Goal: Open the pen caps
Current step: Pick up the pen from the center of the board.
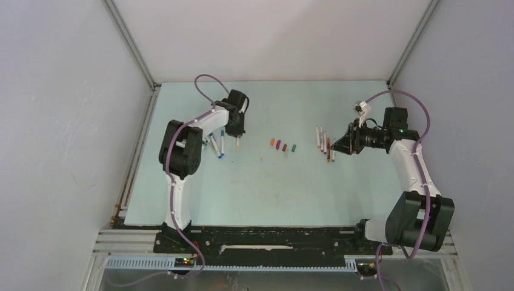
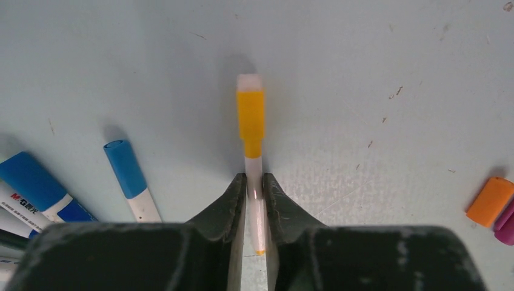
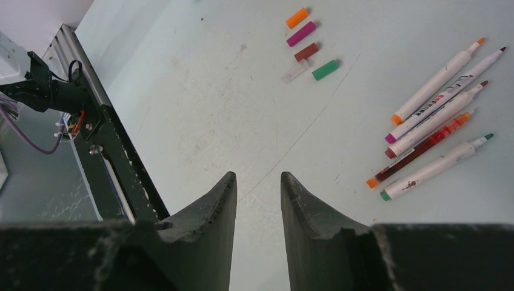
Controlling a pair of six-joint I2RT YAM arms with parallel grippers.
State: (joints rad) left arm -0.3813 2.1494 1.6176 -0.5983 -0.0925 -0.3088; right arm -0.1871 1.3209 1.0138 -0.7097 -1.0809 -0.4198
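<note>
My left hand (image 2: pixel 254 177) is pinched narrow on the white barrel (image 2: pixel 255 209) of one pen. The fingers press it from both sides, low on the shaft, so the yellow cap (image 2: pixel 250 115) sticks out free beyond the tips. That cap is on the pen, pointing away from the wrist camera over the worktop (image 1: pixel 273 188). I judge the grip was put there so the other arm can take the pen over.

My right hand (image 3: pixel 259 182) holds nothing, its fingers a small gap apart, and it hangs well off to the side near the uncapped pens (image 3: pixel 433 121). The loose caps (image 3: pixel 306 42) lie in a short row mid-worktop (orange, magenta, brown, green). The blue caps (image 2: pixel 124 167) wait just beside the left hand. I cannot tell whether the pinched pen is lifted or resting.
</note>
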